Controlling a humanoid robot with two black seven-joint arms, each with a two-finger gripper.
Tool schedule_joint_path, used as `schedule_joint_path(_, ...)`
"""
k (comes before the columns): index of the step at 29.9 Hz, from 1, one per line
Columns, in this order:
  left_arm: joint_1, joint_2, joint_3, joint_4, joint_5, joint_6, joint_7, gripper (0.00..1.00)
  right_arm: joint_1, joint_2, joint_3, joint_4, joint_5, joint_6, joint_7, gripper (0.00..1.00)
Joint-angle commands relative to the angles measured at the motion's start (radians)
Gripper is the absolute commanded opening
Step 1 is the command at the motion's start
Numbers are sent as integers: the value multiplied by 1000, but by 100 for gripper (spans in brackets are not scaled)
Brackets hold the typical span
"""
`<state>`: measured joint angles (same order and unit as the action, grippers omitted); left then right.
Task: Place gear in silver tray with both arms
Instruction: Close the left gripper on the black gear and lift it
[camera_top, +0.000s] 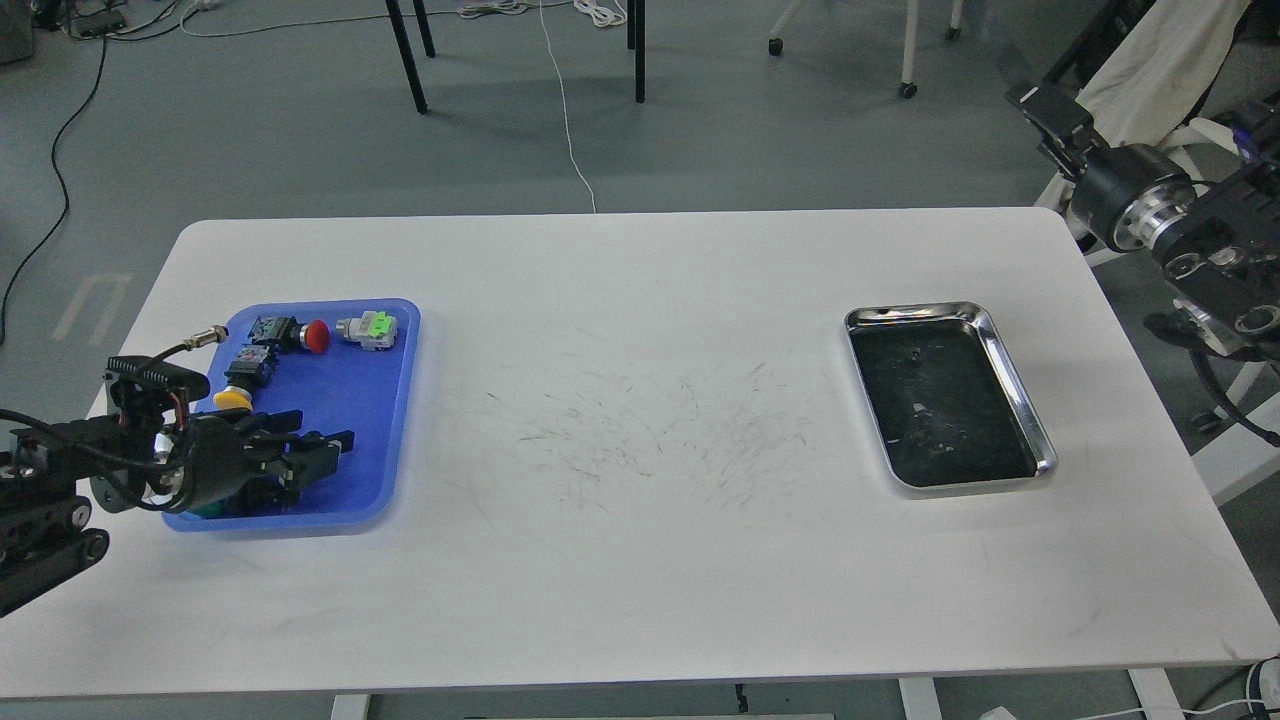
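The gear lies in a blue plastic tray (385, 400) at the table's left: a red-capped button (316, 336), a grey and green part (368, 328) and a yellow-capped button (232, 398). My left gripper (318, 430) hovers low over the tray's front half, its two fingers apart with nothing clearly between them. A green bit (205, 510) shows under its wrist. The silver tray (1012, 372) sits at the right and holds only small specks. My right gripper (1045, 105) is raised beyond the table's far right corner, too dark to read.
The white table (640, 560) has dark scuff marks in its middle. Chair and table legs stand on the floor behind it. A white cable (565, 110) runs across the floor toward the table's far edge.
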<state>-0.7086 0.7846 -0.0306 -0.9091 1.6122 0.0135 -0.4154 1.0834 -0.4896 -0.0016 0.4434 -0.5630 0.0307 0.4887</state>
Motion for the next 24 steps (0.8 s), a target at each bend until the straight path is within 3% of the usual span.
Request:
schedule_joint_path(1, 5, -1, 1, 3, 25, 0, -25, 68, 0, 0, 0, 0, 0, -1, 0, 90)
schedule_joint_path(7, 11, 1, 0, 3, 29, 0, -36, 58, -2, 2, -1, 0, 0, -2, 0, 90)
schedule_joint_path(10, 11, 1, 1, 6, 34, 0, -73, 48, -2, 2, -1, 0, 0, -2, 0, 90)
schedule_joint_path(12, 11, 1, 1, 7, 38, 0, -73, 44, -3, 0, -1, 0, 0, -5, 0, 90)
schedule_joint_path(18, 14, -10, 1, 44, 52, -1, -73, 20, -10, 0, -3, 0, 0, -5, 0, 90)
schedule_joint_path(24, 26, -27, 3, 102, 57, -1, -73, 9, -10, 2, -3, 1, 0, -5, 0, 90)
